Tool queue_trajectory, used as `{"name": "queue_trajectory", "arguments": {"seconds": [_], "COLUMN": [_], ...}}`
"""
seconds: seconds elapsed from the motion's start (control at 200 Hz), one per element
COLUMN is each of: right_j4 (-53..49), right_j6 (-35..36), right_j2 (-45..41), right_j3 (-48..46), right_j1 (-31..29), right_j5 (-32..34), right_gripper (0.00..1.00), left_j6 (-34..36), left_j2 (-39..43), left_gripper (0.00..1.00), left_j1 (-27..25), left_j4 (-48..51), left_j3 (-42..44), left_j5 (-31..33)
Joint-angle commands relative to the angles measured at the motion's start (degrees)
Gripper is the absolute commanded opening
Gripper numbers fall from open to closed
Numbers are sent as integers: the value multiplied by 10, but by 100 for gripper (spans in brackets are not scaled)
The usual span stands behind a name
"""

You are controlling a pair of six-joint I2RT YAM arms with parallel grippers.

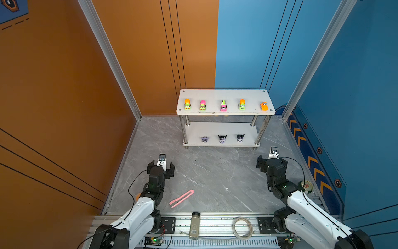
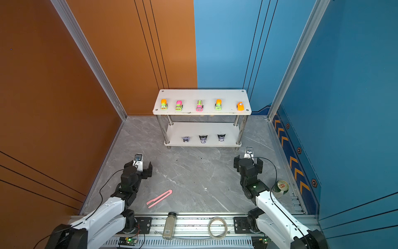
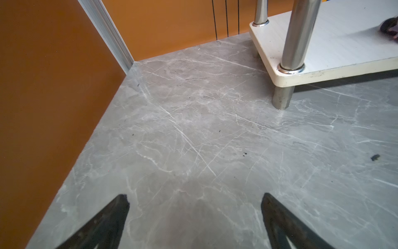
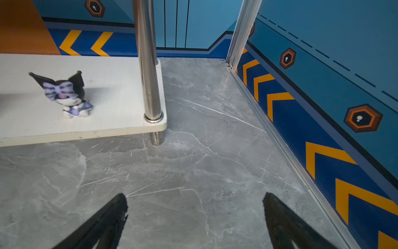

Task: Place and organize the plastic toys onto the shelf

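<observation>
Before the shelf [image 1: 232,112]: we find bare floor [image 1: 206,172].
Near left: pink strip [image 1: 181,198] lies clear of our grippers.
Near right: can [image 2: 280,188] just beside our right arm [image 2: 254,187].

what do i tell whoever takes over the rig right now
Left gripper: open, empty, short of the shelf.
Right gripper: open, empty, by the shelf's right front leg.
Cars: all five in a row on the top tier.
Figurines: all three in a row on the lower tier.
Done: every toy is shelved.
Left: perhaps straighten the rightmost car, which sits turned.
</observation>
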State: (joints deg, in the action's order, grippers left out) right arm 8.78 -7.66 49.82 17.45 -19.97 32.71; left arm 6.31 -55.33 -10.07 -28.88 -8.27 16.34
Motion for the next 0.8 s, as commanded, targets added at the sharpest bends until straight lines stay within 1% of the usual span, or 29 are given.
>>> {"name": "queue_trajectory", "arguments": {"seconds": [0.0, 0.025, 0.11, 0.165, 0.225, 0.295, 0.315, 0.33, 0.355, 0.395, 0.416, 0.461, 0.496, 0.526, 0.556, 0.576, 0.626, 0.646, 0.676, 0.691, 0.741, 0.766, 0.791], "right_j4": [76, 117, 206, 235, 258, 285, 299, 310, 330, 359, 371, 394, 384, 389, 433, 464, 586, 572, 451, 420, 440, 463, 444], "right_j6": [22, 29, 33, 28, 20, 16, 16, 16, 17, 17, 17, 25, 42, 51, 57, 56, 62, 65, 59, 58, 65, 62, 59], "right_j2": [36, 46, 67, 84, 108, 135, 142, 150, 164, 182, 194, 224, 242, 259, 288, 325, 413, 411, 370, 356, 377, 391, 385], "right_j3": [-22, -32, -55, -55, -52, -48, -47, -48, -48, -45, -42, -32, -16, -5, -8, -12, -15, -13, 5, 16, 27, 27, 28], "right_j1": [6, 8, 29, 54, 84, 109, 115, 119, 124, 131, 135, 142, 140, 143, 148, 152, 158, 155, 155, 161, 175, 178, 179], "right_j5": [34, 35, 23, 2, -32, -66, -75, -84, -95, -108, -118, -139, -144, -160, -175, -183, -202, -201, -197, -213, -276, -281, -271], "right_gripper": [100, 100, 100, 100, 100, 100, 100, 100, 100, 100, 100, 100, 100, 100, 100, 100, 100, 100, 100, 100, 100, 100, 100], "left_j6": [-12, -11, -12, -18, -21, -35, -35, -33, -36, -40, -44, -42, -39, -36, -39, -40, -42, -41, -40, -40, -39, -39, -39], "left_j2": [-75, -97, -166, -204, -250, -335, -358, -366, -354, -325, -320, -332, -347, -346, -339, -337, -340, -341, -343, -343, -341, -342, -342], "left_gripper": [98, 98, 98, 98, 98, 98, 98, 98, 98, 98, 98, 98, 98, 98, 98, 98, 98, 98, 98, 98, 98, 98, 98], "left_j1": [9, 11, 25, 35, 50, 65, 67, 67, 68, 71, 73, 76, 76, 77, 78, 79, 80, 81, 82, 82, 83, 83, 83], "left_j4": [-56, -78, -156, -191, -225, -322, -376, -394, -384, -327, -314, -331, -345, -336, -319, -313, -314, -315, -313, -309, -303, -301, -298], "left_j3": [-52, -57, -70, -84, -92, -84, -80, -76, -69, -72, -76, -80, -84, -87, -90, -90, -93, -95, -96, -97, -101, -102, -104], "left_j5": [-54, -53, -58, -64, -90, -95, -93, -93, -89, -88, -90, -104, -114, -120, -120, -120, -124, -127, -130, -130, -133, -134, -135]}}
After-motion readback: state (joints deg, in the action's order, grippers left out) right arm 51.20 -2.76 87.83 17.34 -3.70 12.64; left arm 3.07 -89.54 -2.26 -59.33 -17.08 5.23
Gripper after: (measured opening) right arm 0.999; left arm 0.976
